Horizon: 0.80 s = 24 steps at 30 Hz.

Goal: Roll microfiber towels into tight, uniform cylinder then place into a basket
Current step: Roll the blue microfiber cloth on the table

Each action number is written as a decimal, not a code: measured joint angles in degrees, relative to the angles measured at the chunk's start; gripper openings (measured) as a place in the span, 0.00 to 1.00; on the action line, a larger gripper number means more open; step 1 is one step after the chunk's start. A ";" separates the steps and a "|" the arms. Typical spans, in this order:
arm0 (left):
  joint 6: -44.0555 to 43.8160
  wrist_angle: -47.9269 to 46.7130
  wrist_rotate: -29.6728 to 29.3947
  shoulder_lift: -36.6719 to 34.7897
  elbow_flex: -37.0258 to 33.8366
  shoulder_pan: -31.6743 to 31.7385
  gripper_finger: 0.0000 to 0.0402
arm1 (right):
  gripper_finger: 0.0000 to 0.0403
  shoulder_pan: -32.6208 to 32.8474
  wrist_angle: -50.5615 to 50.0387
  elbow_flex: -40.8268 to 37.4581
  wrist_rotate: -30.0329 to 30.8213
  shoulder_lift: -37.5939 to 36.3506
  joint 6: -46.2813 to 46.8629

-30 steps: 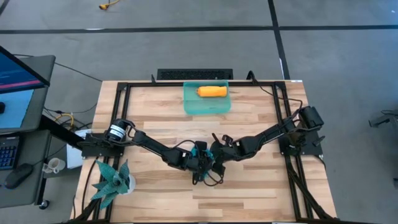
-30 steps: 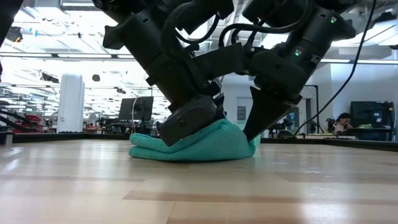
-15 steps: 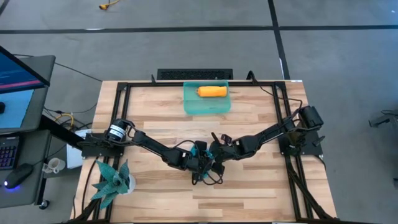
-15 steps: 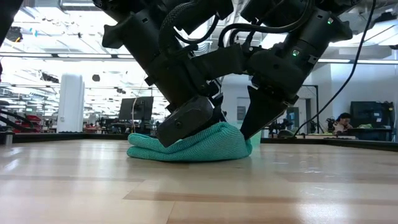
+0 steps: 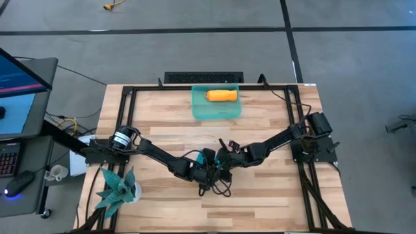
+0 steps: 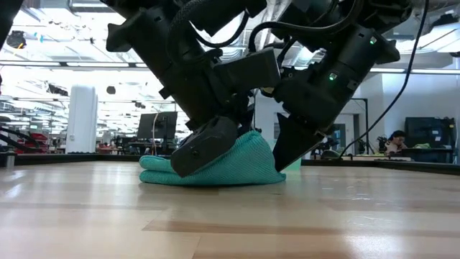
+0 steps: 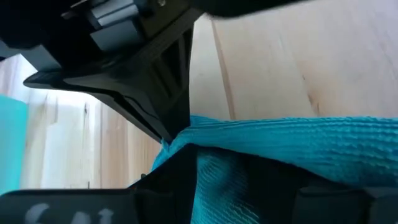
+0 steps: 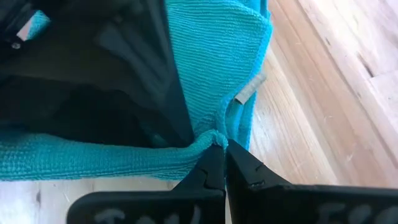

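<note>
The teal towel point(image 6: 241, 162) lies bunched in a hump on the table's middle, mostly hidden under both grippers in the high view. My left gripper point(image 6: 205, 144) is shut on its bulk, and my right gripper point(image 8: 222, 152) is shut on a fold at the end nearer the table's right edge. The sea-green basket point(image 5: 203, 110) stands at the far middle of the table. Inside it, by the far wall, lies the rolled orange towel point(image 5: 221, 95). My left gripper has the bunched body of the teal towel point(image 7: 249, 174) between its two fingers, coming slanting down from the table's left. One finger point(image 6: 208, 140) lies against the hump's near side. The towel rests on the table. My right gripper pinches a small fold of the towel point(image 8: 208, 140) between its fingertips point(image 8: 239, 165), only at their free ends. It comes slanting down from the table's right. That end of the cloth lies on the wood, slack.
A spiky teal plant point(image 5: 117, 188) stands at the near left corner. A black metal frame point(image 5: 127, 91) runs round the table's edges. A dark keyboard-like bar point(image 5: 203, 78) lies past the far edge. Bare wood point(image 5: 260, 208) lies between the arms and the near edge.
Both grippers have kept their holds. The left one has rolled a little about its own line and the towel has slid slightly toward the table's left edge. Its hump now stands a bit higher and tighter.
</note>
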 joint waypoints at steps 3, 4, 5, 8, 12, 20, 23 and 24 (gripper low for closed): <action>0.00 -0.79 -0.54 0.00 0.00 -0.13 0.31 | 0.03 -0.15 -0.14 0.00 -0.82 0.00 0.63; 0.01 -1.34 -1.31 -0.09 0.00 -0.35 0.31 | 0.03 -0.15 -0.20 0.00 -0.80 0.00 0.71; 0.02 -2.14 -2.23 -0.28 0.00 -0.62 0.31 | 0.03 -0.15 -0.19 0.00 -0.88 0.00 0.75; 0.63 -3.70 -4.83 -1.20 -0.02 -1.77 0.31 | 0.03 -0.15 -0.26 -0.02 -1.07 0.02 0.76; 1.58 -3.81 -8.22 -4.01 0.00 -4.12 0.31 | 0.03 -0.17 -0.31 -0.04 -1.25 0.05 0.73; 1.84 -2.64 -9.91 -7.61 0.00 -8.42 0.31 | 0.03 -0.17 -0.53 -0.13 -1.48 0.11 1.85; 2.38 -0.76 -7.32 -7.45 0.00 -8.70 0.31 | 0.03 -0.15 -0.65 -0.13 -1.52 0.11 2.91; 2.36 -0.04 -6.33 -7.28 0.00 -8.60 0.31 | 0.03 -0.15 -0.68 -0.13 -1.61 0.13 2.96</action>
